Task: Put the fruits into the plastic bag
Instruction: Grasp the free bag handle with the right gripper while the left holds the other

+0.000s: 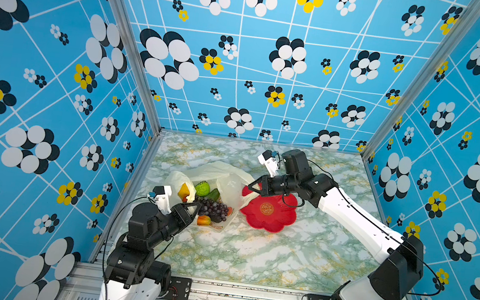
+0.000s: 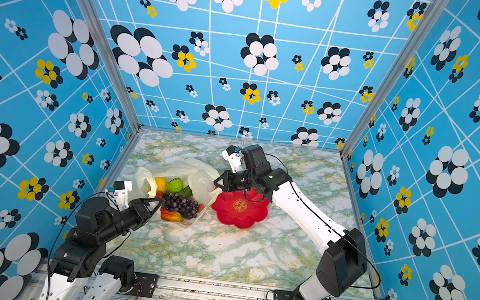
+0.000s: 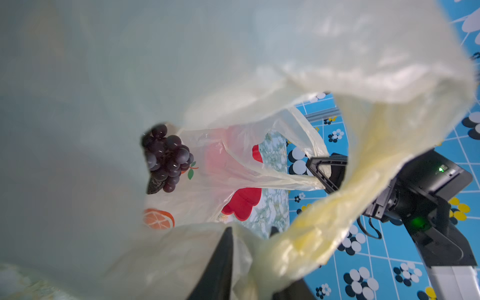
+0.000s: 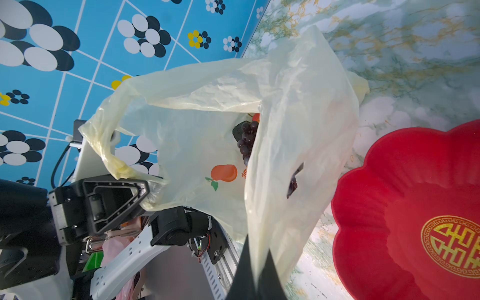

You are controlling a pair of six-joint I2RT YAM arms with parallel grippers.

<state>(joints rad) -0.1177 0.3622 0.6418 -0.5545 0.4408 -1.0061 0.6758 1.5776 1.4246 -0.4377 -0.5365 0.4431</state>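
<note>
Plastic bag [image 1: 229, 187], one; grape bunch [image 1: 214, 210], one; red dish [image 1: 273, 222], one

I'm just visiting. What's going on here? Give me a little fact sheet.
Bag: plastic bag, mouth open, on the marble table
Inside: grape bunch, bumpy green ball, other fruits
Right gripper: shut on the bag's edge
Left gripper: slightly open, bag film between its fingers
Red dish: next to the bag
</note>
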